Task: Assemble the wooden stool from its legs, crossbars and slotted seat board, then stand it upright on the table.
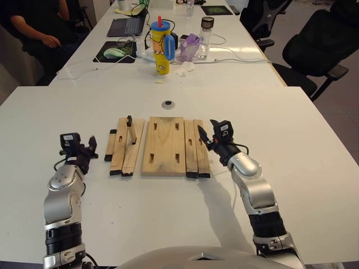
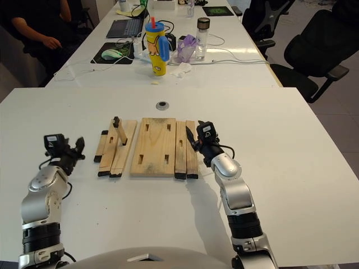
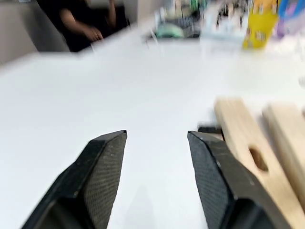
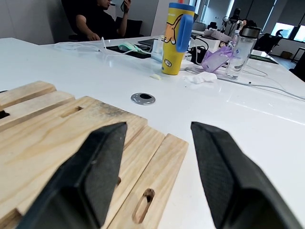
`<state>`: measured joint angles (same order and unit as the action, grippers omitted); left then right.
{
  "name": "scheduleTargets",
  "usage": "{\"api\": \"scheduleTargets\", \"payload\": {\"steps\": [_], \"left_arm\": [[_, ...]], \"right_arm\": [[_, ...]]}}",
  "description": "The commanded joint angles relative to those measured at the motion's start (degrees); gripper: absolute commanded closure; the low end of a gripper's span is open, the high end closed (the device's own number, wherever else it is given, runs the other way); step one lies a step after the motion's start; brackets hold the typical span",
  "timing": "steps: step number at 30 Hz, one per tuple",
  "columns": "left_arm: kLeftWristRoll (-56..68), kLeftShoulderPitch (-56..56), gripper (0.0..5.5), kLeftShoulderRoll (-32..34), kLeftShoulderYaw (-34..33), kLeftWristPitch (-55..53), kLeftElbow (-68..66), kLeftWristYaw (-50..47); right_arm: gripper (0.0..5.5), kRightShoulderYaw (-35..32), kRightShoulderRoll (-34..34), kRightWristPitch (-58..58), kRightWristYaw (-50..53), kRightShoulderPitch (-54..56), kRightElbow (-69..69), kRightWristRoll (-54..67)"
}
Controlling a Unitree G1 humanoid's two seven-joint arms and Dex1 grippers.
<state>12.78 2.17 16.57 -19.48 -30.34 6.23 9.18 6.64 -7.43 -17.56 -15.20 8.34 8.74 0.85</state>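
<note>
Right gripper hangs just right of the pale wooden slotted seat board, left gripper well left. Both gape empty.

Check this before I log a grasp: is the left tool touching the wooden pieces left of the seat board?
Apart. The left eye view shows bare table between the left tool and the nearest wooden piece.

Seat board between left legs and right legs (peg upright on left)
</note>
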Motion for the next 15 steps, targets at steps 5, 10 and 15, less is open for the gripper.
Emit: {"api": "scheduleTargets", "payload": {"steps": [5, 10, 15], "left_arm": [[1.6, 2.8, 3.15, 5.7, 3.0, -7.0, -5.1, 6.6], [2.3, 3.4, 3.15, 7.1, 4.4, -9.7, -6.4, 9.0], [3.7, 4.6, 3.15, 7.4, 3.8, -10.9, -7.1, 10.1]], "right_arm": [[3.01, -0.3, -0.6, -1.0, 0.3, 0.3, 0.5, 0.0], [3.01, -0.4, -0.6, -1.2, 0.8, 0.3, 0.5, -0.1], [3.01, 0.0, -0.4, -1.2, 1.2, -0.2, 0.5, -0.2]]}}
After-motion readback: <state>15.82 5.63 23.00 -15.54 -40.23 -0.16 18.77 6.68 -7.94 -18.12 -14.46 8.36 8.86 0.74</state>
